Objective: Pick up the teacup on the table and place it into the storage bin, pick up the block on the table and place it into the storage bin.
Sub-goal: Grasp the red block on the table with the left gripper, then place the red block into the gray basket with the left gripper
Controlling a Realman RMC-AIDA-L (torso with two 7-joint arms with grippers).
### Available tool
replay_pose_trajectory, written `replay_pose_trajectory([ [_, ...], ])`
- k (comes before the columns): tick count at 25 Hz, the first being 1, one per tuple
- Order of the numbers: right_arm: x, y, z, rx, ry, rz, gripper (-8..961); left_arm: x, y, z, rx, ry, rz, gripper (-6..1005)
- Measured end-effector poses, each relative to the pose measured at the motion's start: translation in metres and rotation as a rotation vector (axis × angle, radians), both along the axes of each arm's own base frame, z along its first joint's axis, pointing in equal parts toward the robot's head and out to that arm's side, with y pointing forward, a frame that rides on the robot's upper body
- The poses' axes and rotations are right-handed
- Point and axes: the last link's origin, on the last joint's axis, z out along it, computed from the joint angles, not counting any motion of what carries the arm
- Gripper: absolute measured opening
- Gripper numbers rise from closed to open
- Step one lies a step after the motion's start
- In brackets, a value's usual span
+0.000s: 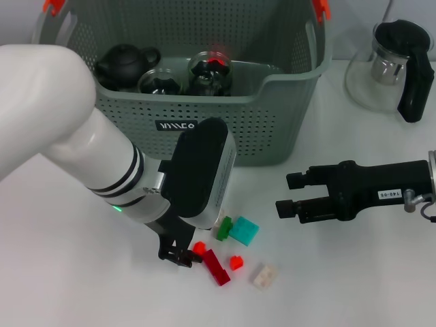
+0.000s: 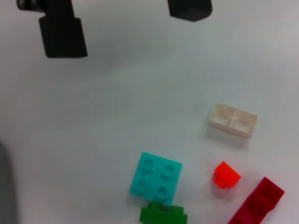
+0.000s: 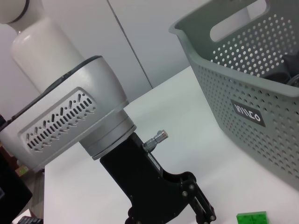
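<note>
The storage bin [image 1: 272, 116] stands at the back, with a black teapot [image 1: 126, 63] and two glass vessels [image 1: 204, 73] inside; I cannot tell whether either is the teacup. A cluster of blocks lies in front of it: teal [image 1: 243, 230], green [image 1: 223, 228], dark red [image 1: 216, 267], two small red ones [image 1: 236, 261] and a cream one [image 1: 263, 275]. My left gripper [image 1: 178, 256] points down at the cluster's left edge, right beside a small red block [image 1: 199, 248]. To the right my right gripper [image 1: 286, 194] hovers open and holds nothing.
A glass pitcher with a black handle [image 1: 398, 65] stands at the back right. In the left wrist view the teal block [image 2: 155, 179], cream block [image 2: 232, 120] and red block [image 2: 226, 174] lie on the white table, with the right gripper's fingertips [image 2: 63, 37] beyond them.
</note>
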Motion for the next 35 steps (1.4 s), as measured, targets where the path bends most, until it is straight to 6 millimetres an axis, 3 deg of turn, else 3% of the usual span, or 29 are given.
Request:
replay_pose_trajectory([
  [25,0.0021,0.0000,0.0017,0.011,0.002,-0.001,822,-0.0019,0.0014,-0.0025,-0.001,0.034,0.053,480],
  [31,0.0019,0.0000,0.0018,0.010,0.002,0.001,823,-0.0005,-0.0004,-0.0008,-0.013,0.041,0.072,251],
  [35,0.0025,-0.0003,0.0021,0.010,0.002,0.001,823,0.0036,0.0012,0.0032,0.004,0.032,0.088,191],
])
